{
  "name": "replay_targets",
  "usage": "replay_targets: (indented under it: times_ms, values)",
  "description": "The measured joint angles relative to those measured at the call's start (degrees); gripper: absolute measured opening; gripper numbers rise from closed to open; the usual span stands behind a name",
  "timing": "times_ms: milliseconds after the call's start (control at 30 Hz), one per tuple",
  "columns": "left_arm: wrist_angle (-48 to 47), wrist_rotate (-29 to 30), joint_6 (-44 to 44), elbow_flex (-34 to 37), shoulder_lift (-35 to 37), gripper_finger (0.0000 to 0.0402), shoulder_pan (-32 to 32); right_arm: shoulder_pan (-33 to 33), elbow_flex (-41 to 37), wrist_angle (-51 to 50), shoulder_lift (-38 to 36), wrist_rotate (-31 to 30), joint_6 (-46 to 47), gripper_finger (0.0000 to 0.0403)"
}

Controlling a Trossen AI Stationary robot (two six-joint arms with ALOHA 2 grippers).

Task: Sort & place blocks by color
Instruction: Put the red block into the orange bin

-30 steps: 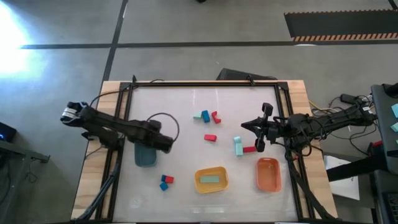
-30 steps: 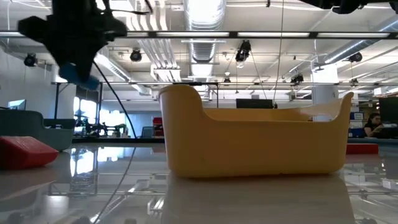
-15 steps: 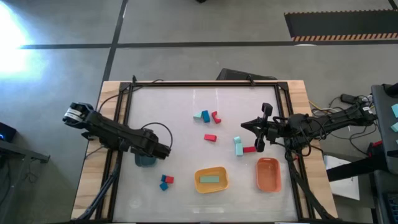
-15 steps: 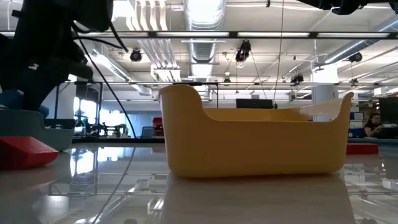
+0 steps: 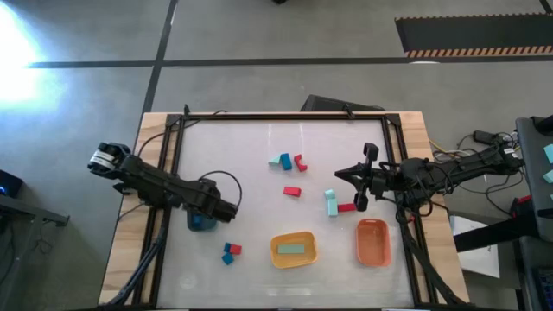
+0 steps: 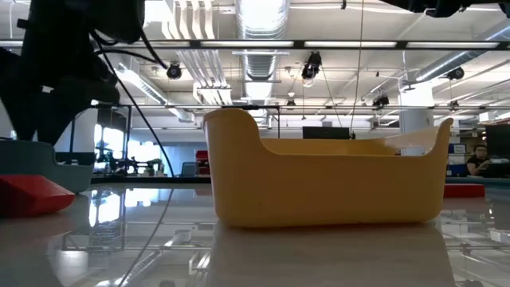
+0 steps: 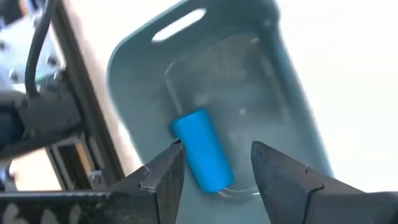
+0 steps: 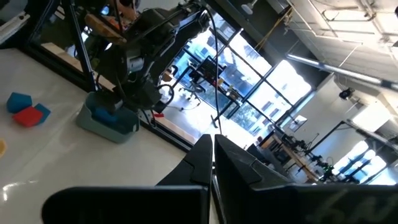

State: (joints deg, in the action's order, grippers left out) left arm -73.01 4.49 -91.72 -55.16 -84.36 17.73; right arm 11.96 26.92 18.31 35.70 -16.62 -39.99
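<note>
The left gripper point(image 7: 214, 180) is hanging over the grey-blue bin point(image 7: 134, 93) at the table's left side, its fingers spread with a gap between them, and a blue block point(image 7: 202, 149) is lying inside the bin just past the fingertips. The right gripper point(image 5: 365, 178) is waiting above the table's right half, its fingers pressed together on nothing.

Loose on the table are sitting at least nine blocks. Near the middle, a mint-teal and blue pair point(image 5: 280, 161) is beside a red block point(image 5: 300, 161), with another red block point(image 5: 292, 192) nearer the front. Beside the right gripper, a mint-teal bar point(image 5: 331, 202) is lying next to a red bar point(image 5: 346, 207). Front left, two blue blocks point(image 5: 228, 257) and a red block point(image 5: 235, 249) are touching.

There are three bins: the grey-blue one, a yellow bin point(image 5: 294, 238) holding one mint-teal bar point(image 5: 294, 249), and an orange bin point(image 5: 373, 242)
</note>
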Motion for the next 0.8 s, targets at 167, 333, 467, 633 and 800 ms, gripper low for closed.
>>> replay_targets:
  times_ms: [167,333,467,633,800]
  values:
    - [0.4,7.6,4.7,-3.1,0.0,0.0168,2.3,0.0,0.0,-0.6,0.0,0.0,4.9,0.0009]
    - [5.0,15.9,12.1,-5.9,0.2,0.0168,5.9,0.0,0.0,-2.1,0.0,0.0,12.8,0.0009]
    - [16.2,22.0,24.0,-5.9,1.2,0.0168,9.2,0.1,0.0,-3.5,0.5,0.1,20.1,0.0009]
    - [31.2,23.1,43.4,-4.9,2.0,0.0166,12.9,0.1,0.2,-3.1,3.4,0.3,29.1,0.0009]
    - [41.0,25.5,55.7,-3.6,3.5,0.0144,13.9,0.1,2.5,-4.4,9.6,0.1,34.6,0.0009]
